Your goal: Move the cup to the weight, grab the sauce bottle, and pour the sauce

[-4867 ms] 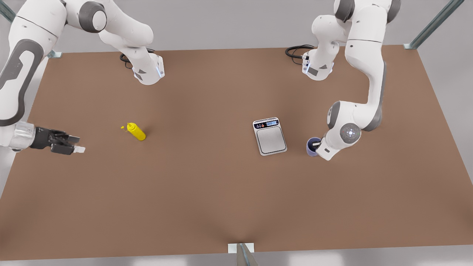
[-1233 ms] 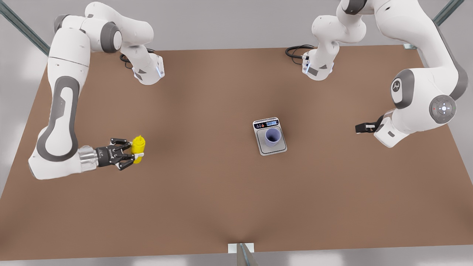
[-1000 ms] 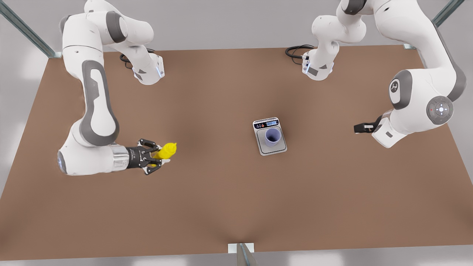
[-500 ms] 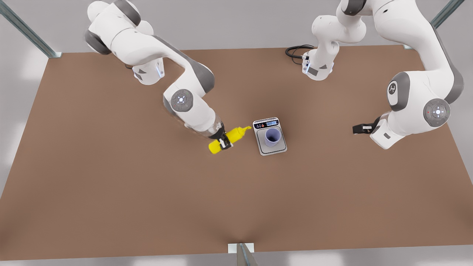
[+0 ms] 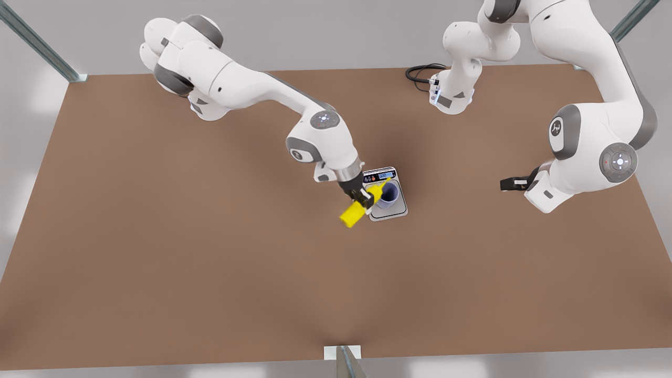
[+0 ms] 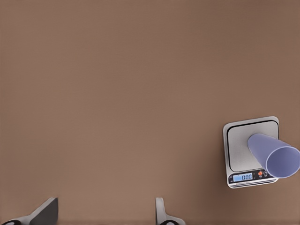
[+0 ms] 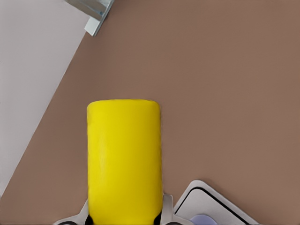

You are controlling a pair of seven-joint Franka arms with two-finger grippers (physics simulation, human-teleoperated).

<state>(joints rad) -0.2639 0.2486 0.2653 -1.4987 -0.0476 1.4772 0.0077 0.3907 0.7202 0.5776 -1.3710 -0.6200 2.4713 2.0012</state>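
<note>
The right end effector, pinching the sauce bottle, has tipped its nozzle over the cup; the left end effector waits spread, away from the cup.

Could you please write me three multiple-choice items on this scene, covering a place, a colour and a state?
1. Where does the cup stand?
A. on the kitchen scale
B. on bare table beside the scale
C. in a claw

2. What colour is the sauce bottle?
A. red
B. yellow
C. green

3. What is the right claw doing?
A. hanging open and empty
B. resting on the table
C. gripping the bottle, nozzle aimed at the cup

Answers: 1 A, the cup sits on the steel plate. 2 B, its body is bright yellow. 3 C, fingers clamp the bottle; the left claw waits open, apart.
</note>
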